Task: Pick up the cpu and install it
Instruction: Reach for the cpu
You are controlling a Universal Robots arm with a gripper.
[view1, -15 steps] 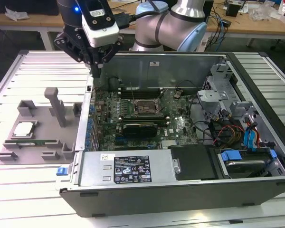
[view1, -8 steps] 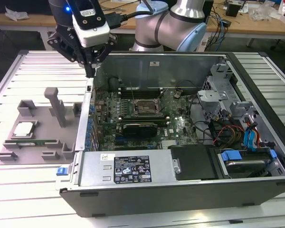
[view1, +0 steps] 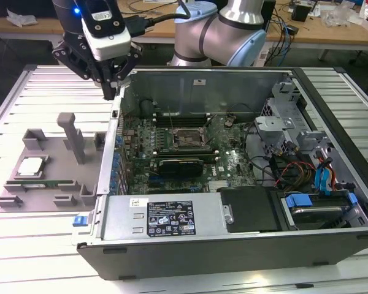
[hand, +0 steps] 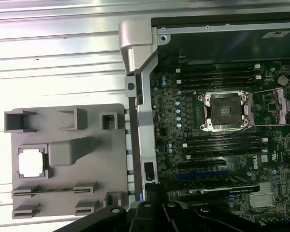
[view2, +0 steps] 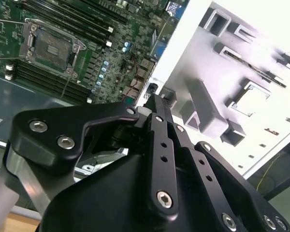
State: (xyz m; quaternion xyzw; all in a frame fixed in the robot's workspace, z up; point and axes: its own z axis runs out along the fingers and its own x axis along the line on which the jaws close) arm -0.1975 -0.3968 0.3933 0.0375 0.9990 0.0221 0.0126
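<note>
Now, the black gripper (view1: 111,92) on the silver arm (view1: 216,30) is being held high over the side wall of the open dark grey metal computer case (view1: 202,82), at the exterior view's left of it. Its fingers are being held pressed together with nothing between them. The cpu (view1: 32,166), a small flat square chip with a silvery metal top, is being cradled in a square pocket of the pale grey moulded plastic tray (view1: 49,147). That tray is being carried by the ribbed metal table (view1: 55,86) just beside the case. Gripper and cpu are being shown well apart. Inside the case, the square processor socket (hand: 225,110) on the green motherboard (hand: 193,154) is being shown uncovered.
</note>
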